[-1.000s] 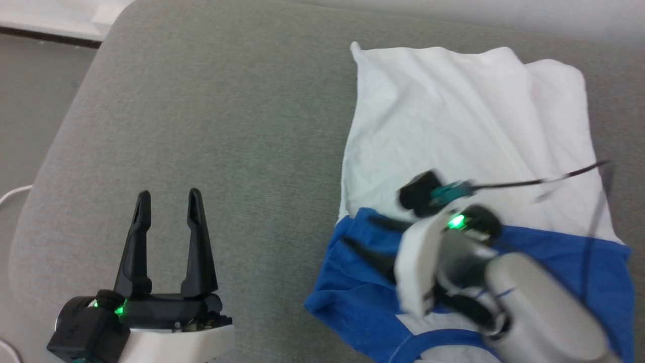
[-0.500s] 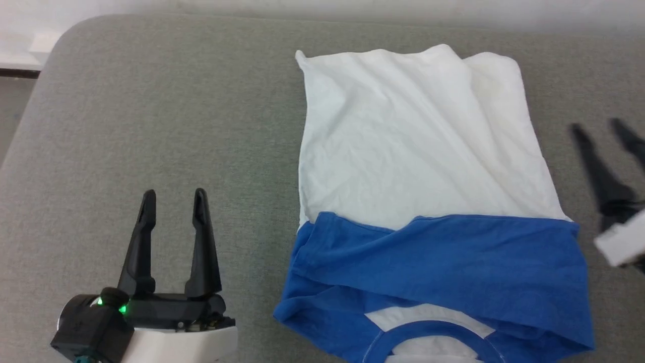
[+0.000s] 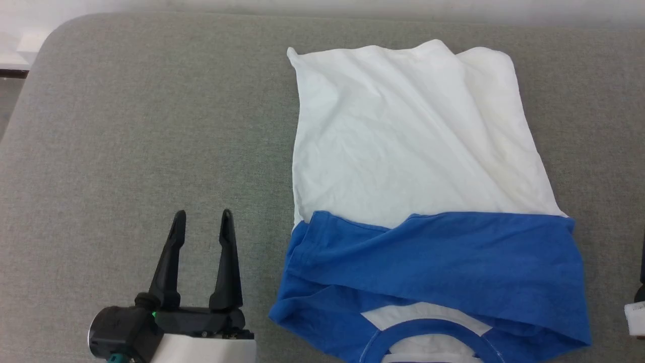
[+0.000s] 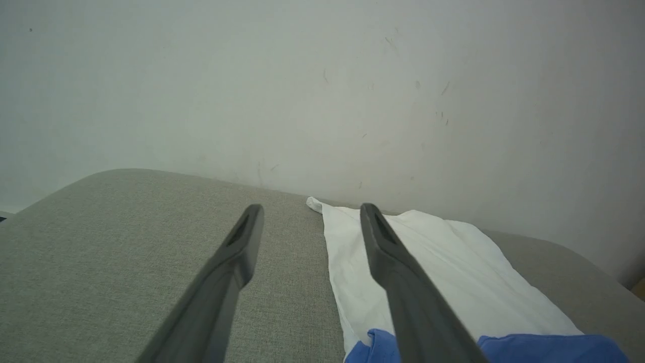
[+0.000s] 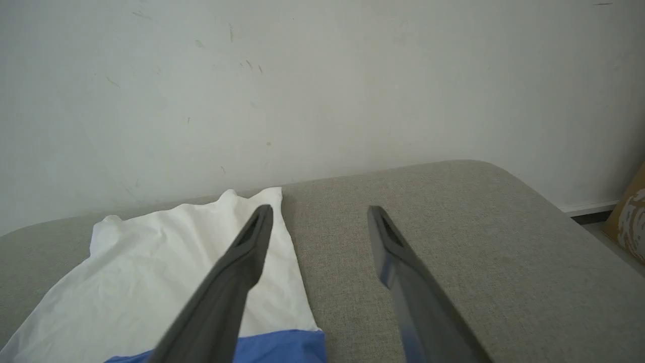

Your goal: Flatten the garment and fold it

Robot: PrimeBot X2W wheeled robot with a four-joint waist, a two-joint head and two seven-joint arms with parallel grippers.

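- The garment [image 3: 413,166], a white T-shirt with blue shoulders, lies on the right half of a grey upholstered surface [image 3: 151,126]. Its blue collar is nearest the robot and its white hem is toward the far wall [image 4: 322,91].
- The blue sleeves are folded inward across the chest, and the white body is lightly wrinkled.
- The left end effector [image 3: 203,214] hovers left of the shirt's near blue corner, fingers spread, grasping nothing.
- The right end effector [image 5: 321,209], beside the shirt's right edge, is likewise released and empty.

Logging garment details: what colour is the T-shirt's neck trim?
Neck trim is bright blue; clearest in head view.
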